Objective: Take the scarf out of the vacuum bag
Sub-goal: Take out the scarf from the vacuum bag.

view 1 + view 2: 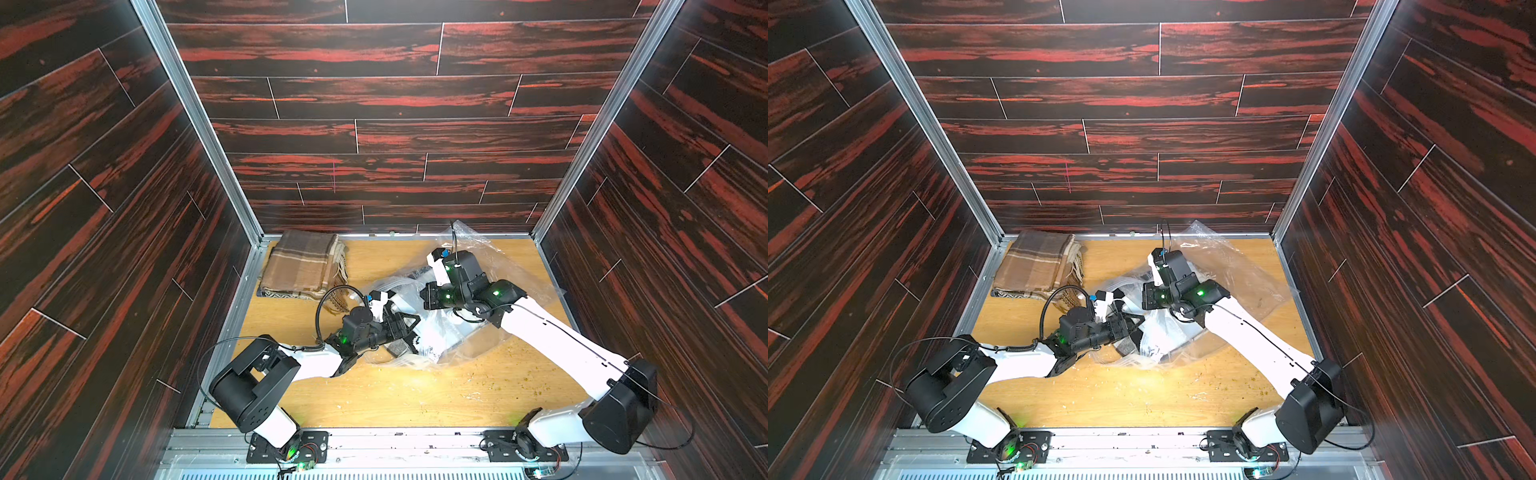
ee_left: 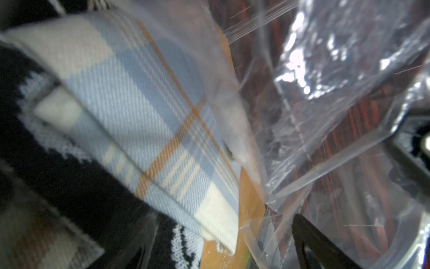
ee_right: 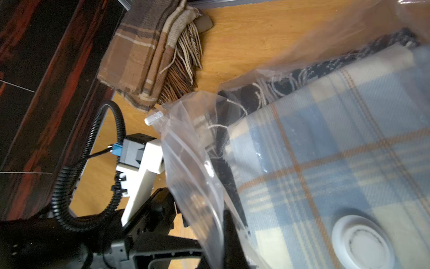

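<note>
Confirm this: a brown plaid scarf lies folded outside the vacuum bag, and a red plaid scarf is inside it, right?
Not red: the right wrist view shows a light blue plaid scarf inside the vacuum bag. The brown plaid scarf does lie folded outside it.

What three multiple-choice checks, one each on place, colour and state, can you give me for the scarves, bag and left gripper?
1. Where is the brown plaid scarf relative to the vacuum bag?
A. inside it
B. outside it, on the table
C. under it

2. What colour is the bag's valve disc?
A. white
B. red
C. black

3. How is the left gripper?
A. open
B. shut on the brown scarf
C. shut on the disc

1 B, it lies apart by the far corner; 2 A, white over the blue plaid scarf; 3 A, its jaws stand apart at the bag's mouth.
</note>
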Controlling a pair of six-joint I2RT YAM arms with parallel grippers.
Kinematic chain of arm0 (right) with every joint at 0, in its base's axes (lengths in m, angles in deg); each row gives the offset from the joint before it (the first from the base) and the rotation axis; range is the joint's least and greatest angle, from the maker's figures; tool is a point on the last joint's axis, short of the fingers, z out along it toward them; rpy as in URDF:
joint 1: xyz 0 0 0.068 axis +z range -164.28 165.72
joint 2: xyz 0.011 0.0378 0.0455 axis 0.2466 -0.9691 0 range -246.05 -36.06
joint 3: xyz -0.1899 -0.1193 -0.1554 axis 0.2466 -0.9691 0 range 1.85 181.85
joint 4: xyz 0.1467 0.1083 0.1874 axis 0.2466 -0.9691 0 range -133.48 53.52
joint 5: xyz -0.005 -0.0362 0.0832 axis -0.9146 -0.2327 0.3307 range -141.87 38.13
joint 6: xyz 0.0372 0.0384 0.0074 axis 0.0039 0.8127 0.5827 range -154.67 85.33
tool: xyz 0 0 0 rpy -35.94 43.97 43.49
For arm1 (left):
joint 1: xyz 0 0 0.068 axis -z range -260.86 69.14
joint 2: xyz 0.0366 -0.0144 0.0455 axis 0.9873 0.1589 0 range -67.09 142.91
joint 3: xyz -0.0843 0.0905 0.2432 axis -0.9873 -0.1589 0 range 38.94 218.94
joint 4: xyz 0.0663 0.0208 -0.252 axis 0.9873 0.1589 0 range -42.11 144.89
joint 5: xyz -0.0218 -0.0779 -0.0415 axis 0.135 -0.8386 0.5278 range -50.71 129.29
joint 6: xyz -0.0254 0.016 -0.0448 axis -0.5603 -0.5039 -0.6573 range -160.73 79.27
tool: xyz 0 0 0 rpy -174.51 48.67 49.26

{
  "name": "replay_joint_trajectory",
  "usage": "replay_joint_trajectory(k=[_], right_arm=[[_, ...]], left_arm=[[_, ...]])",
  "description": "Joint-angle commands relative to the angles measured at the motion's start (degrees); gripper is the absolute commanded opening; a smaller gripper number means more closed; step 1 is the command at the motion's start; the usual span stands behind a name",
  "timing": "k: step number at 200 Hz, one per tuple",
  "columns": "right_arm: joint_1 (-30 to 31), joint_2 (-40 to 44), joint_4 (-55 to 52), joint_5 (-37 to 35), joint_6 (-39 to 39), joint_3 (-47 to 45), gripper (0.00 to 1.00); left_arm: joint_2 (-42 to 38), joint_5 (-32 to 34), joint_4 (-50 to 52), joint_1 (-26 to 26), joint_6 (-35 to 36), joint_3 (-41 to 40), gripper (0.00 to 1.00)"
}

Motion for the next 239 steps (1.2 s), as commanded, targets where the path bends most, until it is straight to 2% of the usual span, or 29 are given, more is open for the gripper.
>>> replay_joint_trajectory(k=[1, 67, 167, 209, 239], right_arm=[[0.1, -0.4, -0.4, -2.2, -0.8, 0.5, 0.04], [-0.3, -0.5, 0.6, -4.7, -1.0, 2.4, 0.04], [-0.2, -0.1, 1.6, -1.8, -0.6, 4.2, 0.04], [-0.2, 0.3, 1.9, -2.4, -0.6, 3.6, 0.04], [-0.3, 0.6, 1.9, -2.6, -0.6, 3.5, 0.04]], left_arm=[[1.8, -1.0, 0.3, 0.2, -0.3, 1.9, 0.93], [6.6, -1.4, 0.6, 0.4, -2.4, 3.0, 0.90], [14.6, -1.3, -0.9, 0.4, -6.5, 8.1, 0.90], [14.3, -2.3, 1.6, 0.5, -7.7, 10.9, 0.86], [9.6, -2.7, 4.4, 0.5, -7.4, 11.4, 0.84]])
